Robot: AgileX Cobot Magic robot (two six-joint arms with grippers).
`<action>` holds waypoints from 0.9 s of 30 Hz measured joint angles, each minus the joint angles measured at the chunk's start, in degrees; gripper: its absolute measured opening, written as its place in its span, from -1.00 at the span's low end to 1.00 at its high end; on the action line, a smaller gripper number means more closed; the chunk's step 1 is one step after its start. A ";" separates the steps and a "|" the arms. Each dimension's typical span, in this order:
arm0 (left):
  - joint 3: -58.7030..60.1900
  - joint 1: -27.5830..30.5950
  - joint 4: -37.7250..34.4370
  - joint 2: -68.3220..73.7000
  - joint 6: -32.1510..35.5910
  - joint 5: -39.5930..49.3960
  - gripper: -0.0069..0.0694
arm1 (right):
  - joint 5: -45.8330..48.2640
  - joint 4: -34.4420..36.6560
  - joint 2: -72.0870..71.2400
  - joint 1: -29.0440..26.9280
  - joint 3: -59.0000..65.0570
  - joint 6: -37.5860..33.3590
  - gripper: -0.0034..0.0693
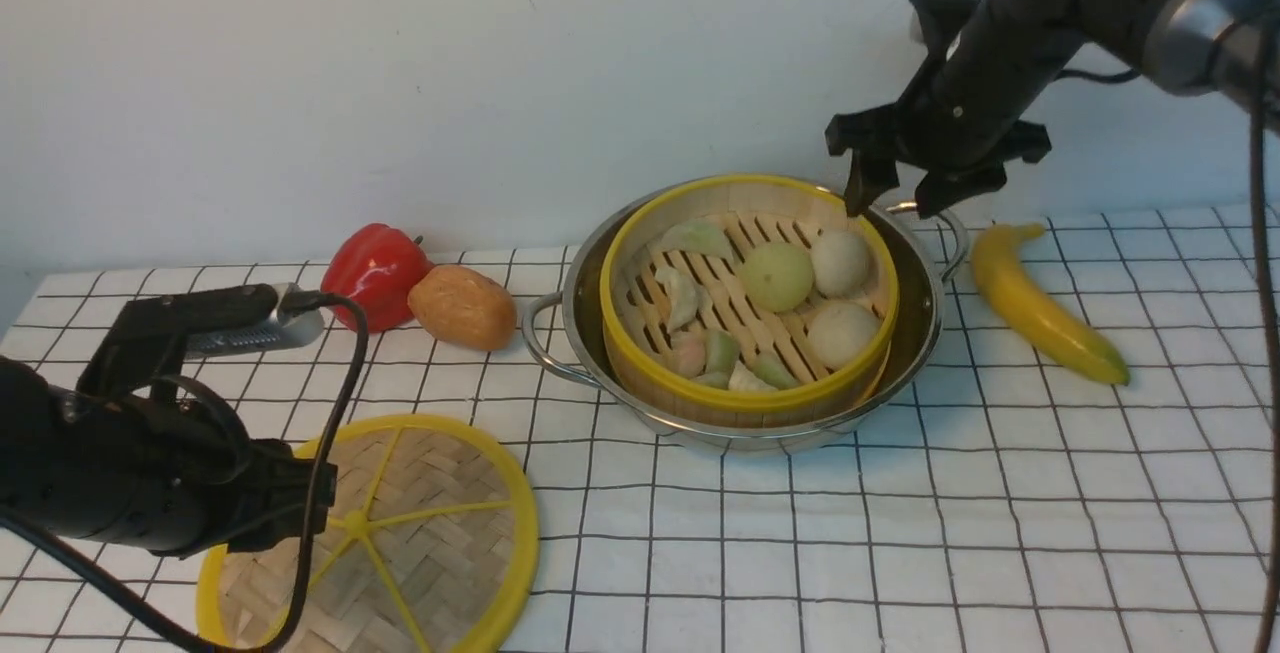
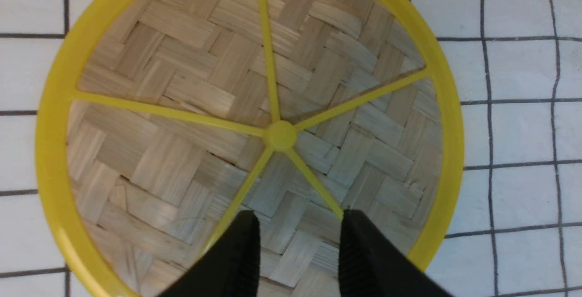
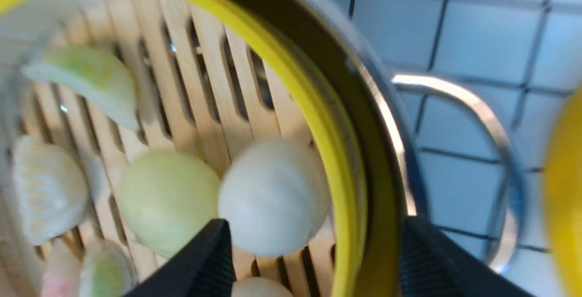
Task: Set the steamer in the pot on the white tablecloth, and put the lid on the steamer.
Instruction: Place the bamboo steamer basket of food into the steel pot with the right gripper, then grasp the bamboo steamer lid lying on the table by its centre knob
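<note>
The lid [image 1: 440, 533] lies flat at the near left corner of the worktop [image 1: 1000, 493], on the white tablecloth [image 1: 900, 573] with its thin black grid. It is a round disc of pale woven bamboo strips with a thick yellow rim, a yellow hub and five yellow spokes. The left fingers [image 2: 236, 260] hang over it, spread apart with nothing between them; the wrist view shows them either side of the gap between two spokes of the lid [image 2: 182, 106].

Toward the middle of the worktop stands the pot [image 1: 925, 333], shiny steel with a loop handle on each side. The steamer [image 1: 740, 398] sits inside it, uncovered: pale wooden wall, yellow bands, slatted floor. It holds a pale green bun [image 1: 777, 276], two white buns [image 1: 842, 333] and several green and pink dumplings [image 1: 700, 238].

At the steamer's far right rim the right fingers [image 1: 860, 188] are spread wide, one over the basket, the other outside the pot wall, pinching nothing.

Left of the pot lie a brown bread roll [image 1: 462, 306] and, farther back, a red bell pepper [image 1: 375, 268]. A banana [image 1: 1040, 303] lies right of the pot.
</note>
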 joint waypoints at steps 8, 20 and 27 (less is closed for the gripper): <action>-3.14 0.00 -2.51 5.09 3.19 -1.05 -0.18 | 0.10 -2.51 -11.93 0.00 -0.04 -1.84 0.44; -7.97 -7.24 3.79 15.17 3.47 -2.83 -0.18 | -0.36 -2.41 -42.97 0.00 10.53 -7.84 0.44; -9.05 -9.11 16.17 16.52 -8.03 -3.83 -0.18 | -0.16 -4.10 -61.16 0.00 23.86 -9.00 0.44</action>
